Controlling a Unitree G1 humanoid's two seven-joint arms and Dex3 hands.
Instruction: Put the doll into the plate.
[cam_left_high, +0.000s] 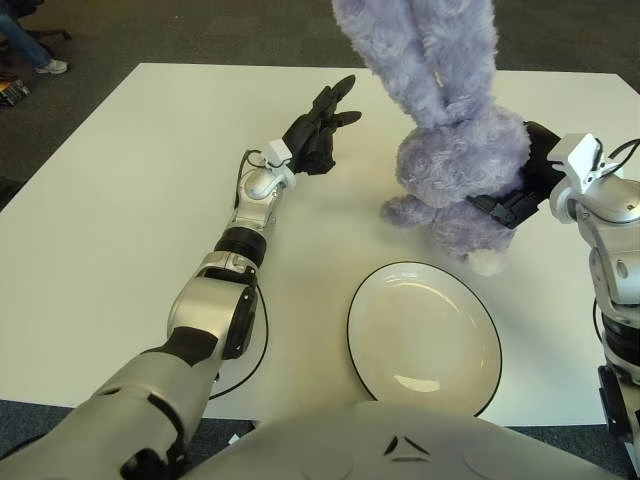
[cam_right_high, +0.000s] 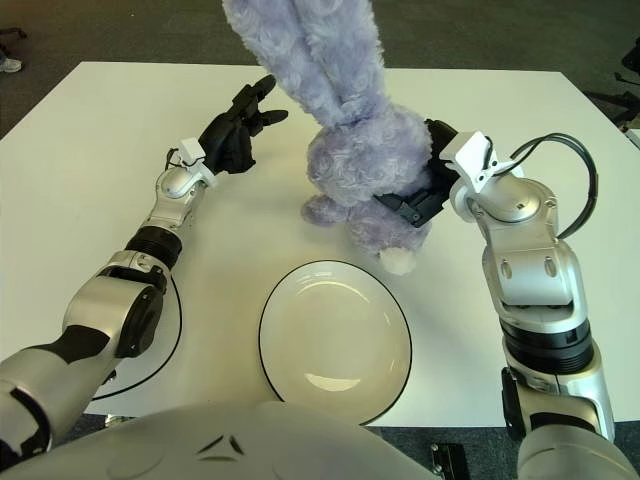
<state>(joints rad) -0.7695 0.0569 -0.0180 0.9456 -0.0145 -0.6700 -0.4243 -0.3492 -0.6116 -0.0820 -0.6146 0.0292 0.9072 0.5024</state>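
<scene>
My right hand (cam_right_high: 425, 195) grips the doll (cam_left_high: 455, 160) alone, at 12 o'clock from the plate (cam_left_high: 424, 338); left hand (cam_left_high: 318, 130) spread wide. That top-heavy doll could tip out.

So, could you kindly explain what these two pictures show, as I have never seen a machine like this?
It is a humanoid robot with two arms, each ending in a three-finger hand. Both pictures come from a stereo camera on its head, looking down at a white table; they differ only slightly in viewpoint. On the table lies a white plate with a dark rim. The right hand grips a fluffy purple rabbit doll from the side, just beyond the plate. The left hand is open, left of the doll, holding nothing.
</scene>
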